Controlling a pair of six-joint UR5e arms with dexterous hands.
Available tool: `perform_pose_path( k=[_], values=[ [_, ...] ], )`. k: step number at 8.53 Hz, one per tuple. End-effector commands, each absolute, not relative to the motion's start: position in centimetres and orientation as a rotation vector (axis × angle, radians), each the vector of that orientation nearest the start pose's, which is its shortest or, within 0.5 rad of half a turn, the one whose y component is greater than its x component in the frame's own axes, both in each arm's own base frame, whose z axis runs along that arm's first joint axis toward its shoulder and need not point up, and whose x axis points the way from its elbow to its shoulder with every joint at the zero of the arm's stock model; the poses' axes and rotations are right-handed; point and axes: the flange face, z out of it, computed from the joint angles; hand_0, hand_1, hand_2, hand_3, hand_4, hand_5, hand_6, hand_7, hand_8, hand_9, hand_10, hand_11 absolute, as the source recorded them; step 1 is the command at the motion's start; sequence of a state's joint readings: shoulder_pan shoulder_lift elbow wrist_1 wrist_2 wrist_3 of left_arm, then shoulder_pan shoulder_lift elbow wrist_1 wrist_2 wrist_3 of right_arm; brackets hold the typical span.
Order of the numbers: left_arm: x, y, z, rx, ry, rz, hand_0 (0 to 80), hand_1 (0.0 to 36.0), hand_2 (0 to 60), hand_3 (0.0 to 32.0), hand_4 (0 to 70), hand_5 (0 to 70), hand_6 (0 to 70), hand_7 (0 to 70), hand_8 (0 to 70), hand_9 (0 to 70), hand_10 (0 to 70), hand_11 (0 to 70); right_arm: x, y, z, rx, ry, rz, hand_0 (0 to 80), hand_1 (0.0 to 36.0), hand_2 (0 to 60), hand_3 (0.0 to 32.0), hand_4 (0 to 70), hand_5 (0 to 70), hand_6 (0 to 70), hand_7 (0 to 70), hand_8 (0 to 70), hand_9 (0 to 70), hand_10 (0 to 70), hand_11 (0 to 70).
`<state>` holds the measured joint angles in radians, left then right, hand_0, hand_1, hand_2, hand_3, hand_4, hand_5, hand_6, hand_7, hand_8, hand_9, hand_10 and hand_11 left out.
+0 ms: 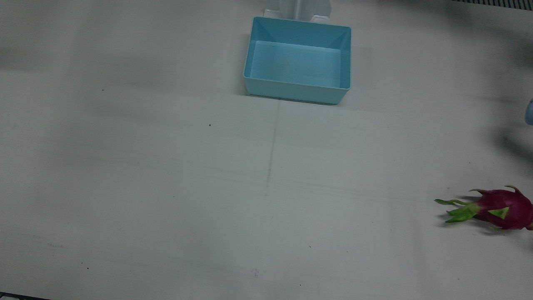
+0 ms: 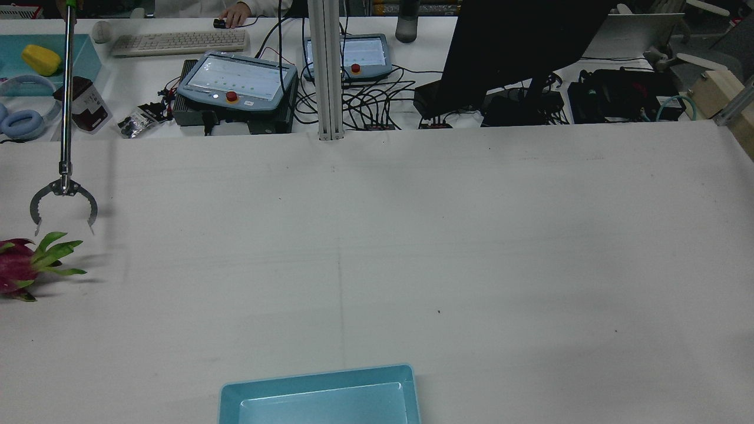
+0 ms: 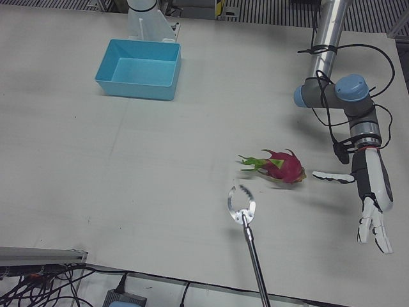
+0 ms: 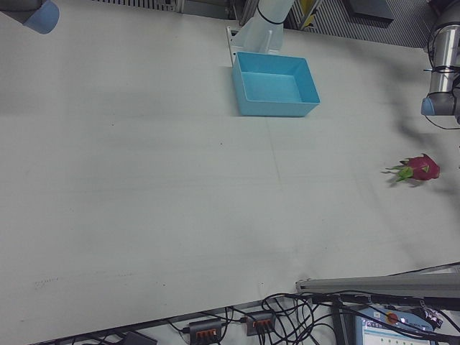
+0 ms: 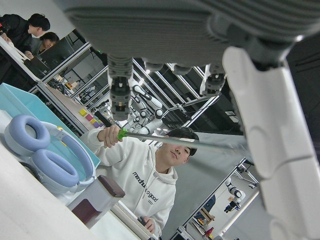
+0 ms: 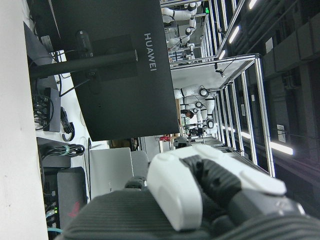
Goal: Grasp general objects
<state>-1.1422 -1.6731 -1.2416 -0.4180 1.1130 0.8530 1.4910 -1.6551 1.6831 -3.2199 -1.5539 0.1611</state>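
A magenta dragon fruit (image 3: 284, 167) with green leaf tips lies on the white table, on the robot's left half. My left hand (image 3: 374, 198) hangs just to the fruit's right in the left-front view. It is open, with fingers stretched downward and the thumb pointing at the fruit, not touching it. Of my right hand (image 6: 200, 190) only white finger parts show close to its own camera. How they stand is unclear.
A person's metal reacher claw (image 3: 241, 206) on a long pole, jaws apart, hovers just in front of the fruit. An empty light-blue bin (image 1: 291, 93) stands at the robot's side of the table, mid-width. Behind the table are consoles, cables and a monitor (image 2: 518, 47).
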Motion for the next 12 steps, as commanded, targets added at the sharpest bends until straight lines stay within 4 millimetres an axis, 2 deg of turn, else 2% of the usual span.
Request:
perform_pose_path(
  k=[1, 8, 12],
  values=[
    [6.52, -55.66, 75.15, 0.817, 1.93, -1.649, 46.3, 10.3, 0.0, 6.8, 5.4, 0.0, 0.0, 0.2, 0.0, 0.0, 0.0, 0.0, 9.86, -46.01, 67.9, 0.236, 2.106, -2.223, 0.0, 0.0, 0.0, 0.0, 0.0, 0.0, 0.0, 0.0, 0.0, 0.0, 0.0, 0.0],
    [6.52, -55.67, 75.13, 0.814, 1.934, -1.65, 46.4, 10.7, 0.0, 7.4, 4.6, 0.0, 0.0, 0.0, 0.0, 0.0, 0.0, 0.0, 9.86, -46.04, 67.75, 0.236, 2.109, -2.22, 0.0, 0.0, 0.0, 0.0, 0.0, 0.0, 0.0, 0.0, 0.0, 0.0, 0.0, 0.0],
    [6.53, -55.68, 75.12, 0.813, 1.937, -1.65, 46.5, 10.7, 0.0, 9.0, 4.5, 0.0, 0.0, 0.0, 0.0, 0.0, 0.0, 0.0, 9.86, -46.03, 67.83, 0.236, 2.108, -2.221, 0.0, 0.0, 0.0, 0.0, 0.0, 0.0, 0.0, 0.0, 0.0, 0.0, 0.0, 0.0]
  ],
)
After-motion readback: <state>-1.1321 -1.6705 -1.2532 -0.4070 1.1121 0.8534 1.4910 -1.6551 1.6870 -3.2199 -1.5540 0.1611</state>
